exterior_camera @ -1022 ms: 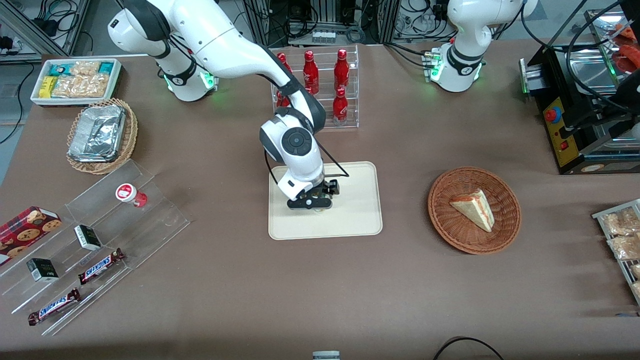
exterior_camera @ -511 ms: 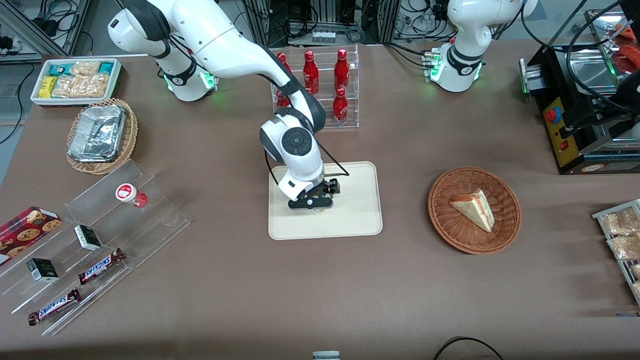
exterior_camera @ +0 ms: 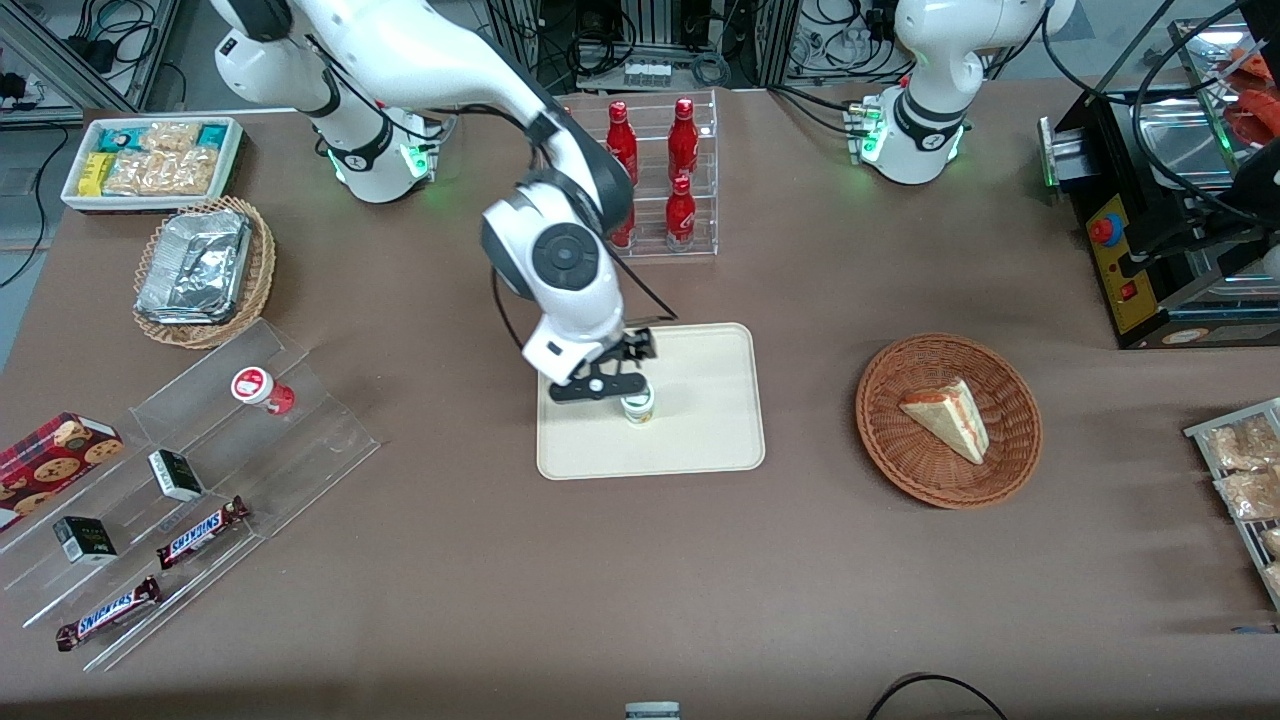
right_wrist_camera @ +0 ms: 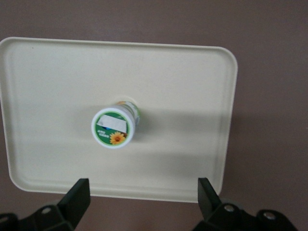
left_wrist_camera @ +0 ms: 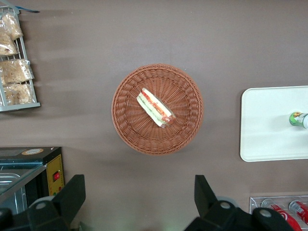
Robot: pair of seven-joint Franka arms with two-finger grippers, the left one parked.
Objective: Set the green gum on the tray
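The green gum [exterior_camera: 637, 406] stands upright on the cream tray [exterior_camera: 700, 440], near its middle. In the right wrist view I look down on its white lid with a green band and a yellow flower mark [right_wrist_camera: 113, 127], with the tray [right_wrist_camera: 192, 96] around it. My gripper [exterior_camera: 600, 378] is open and empty, raised above the tray and clear of the bottle; its two black fingers [right_wrist_camera: 77, 196] stand wide apart. The gum also shows in the left wrist view [left_wrist_camera: 298, 119] on the tray [left_wrist_camera: 269, 125].
A like bottle with a red lid [exterior_camera: 258, 388] stands on a clear stepped display with Snickers bars [exterior_camera: 200, 532] toward the working arm's end. A rack of red cola bottles [exterior_camera: 660, 180] stands farther from the camera than the tray. A wicker basket with a sandwich [exterior_camera: 948, 420] lies toward the parked arm's end.
My gripper has let go of the green gum and risen off the tray, moving up and away from the camera. The bottle now stands free on the tray.
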